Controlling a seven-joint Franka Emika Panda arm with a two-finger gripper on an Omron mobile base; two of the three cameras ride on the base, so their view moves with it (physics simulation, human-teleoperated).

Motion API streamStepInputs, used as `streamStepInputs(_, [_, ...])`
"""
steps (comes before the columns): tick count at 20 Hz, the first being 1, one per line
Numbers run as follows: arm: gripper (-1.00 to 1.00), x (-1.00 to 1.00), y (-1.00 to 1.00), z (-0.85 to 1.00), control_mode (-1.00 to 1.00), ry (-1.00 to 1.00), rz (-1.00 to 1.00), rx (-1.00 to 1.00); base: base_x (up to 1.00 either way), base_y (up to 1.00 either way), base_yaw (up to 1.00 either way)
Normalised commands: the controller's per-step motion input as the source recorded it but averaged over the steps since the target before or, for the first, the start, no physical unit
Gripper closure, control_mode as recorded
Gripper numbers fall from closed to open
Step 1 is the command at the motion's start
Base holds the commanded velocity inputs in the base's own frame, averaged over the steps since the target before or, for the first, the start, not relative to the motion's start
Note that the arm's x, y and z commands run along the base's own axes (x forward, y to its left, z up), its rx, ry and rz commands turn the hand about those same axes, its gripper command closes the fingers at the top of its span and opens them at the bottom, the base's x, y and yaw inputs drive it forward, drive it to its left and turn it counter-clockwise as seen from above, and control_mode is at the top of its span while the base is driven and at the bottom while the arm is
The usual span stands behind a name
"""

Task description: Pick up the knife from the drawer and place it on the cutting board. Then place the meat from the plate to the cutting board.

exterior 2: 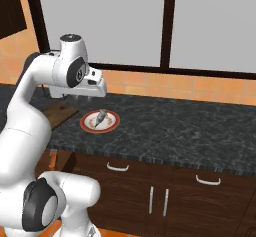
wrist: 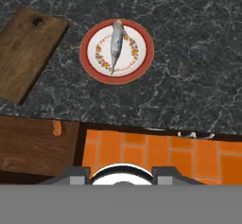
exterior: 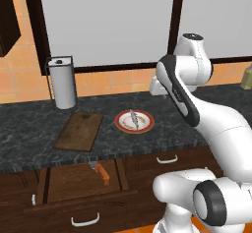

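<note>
The wide dark-brown wooden drawer (exterior: 74,180) stands pulled open under the black marbled counter (exterior: 29,129), and the small knife with the orange handle and short grey blade (exterior: 101,172) lies on its flat floor near the right wall, blade pointing back toward the counter. Up on the counter, the flat brown wooden cutting board (exterior: 78,131) sits bare, just beside the small round plate with the red-orange rim (exterior: 120,122), on which the thin grey-white fish-like piece of meat (wrist: 116,43) rests. A white paper-towel roll in a wire holder (exterior: 64,82) stands behind the board.

The white arm's two-finger gripper (exterior 2: 75,97) hangs high above the counter near the plate; its fingers are spread open.

As I judge it, fetching the knife comes first. The hand should swing out over the open drawer and drop straight down, fingers straddling the orange handle across its width, clear of the drawer's right wall and the counter's front edge.
</note>
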Motion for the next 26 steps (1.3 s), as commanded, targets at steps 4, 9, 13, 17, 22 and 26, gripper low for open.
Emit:
streamStepInputs(4, [-1.00,0.00,0.00,-0.23,-1.00,0.09,0.00,-0.04,0.00,0.00,0.00])
streamStepInputs(9, [-1.00,0.02,0.21,-0.38,-1.00,0.19,0.39,-0.04,0.00,0.00,0.00])
streamStepInputs(13, [-1.00,0.00,0.49,-0.49,-1.00,0.09,0.55,-0.04,0.00,0.00,0.00])
streamStepInputs(17, [-1.00,0.00,0.69,-0.53,-1.00,0.04,0.38,-0.15,0.00,0.00,0.00])
streamStepInputs(22, [-1.00,-0.15,0.67,-0.26,-1.00,0.10,0.30,-0.09,0.00,0.00,0.00])
streamStepInputs(26, [-1.00,-0.16,0.90,-0.56,-1.00,0.16,0.23,-0.09,0.00,0.00,0.00])
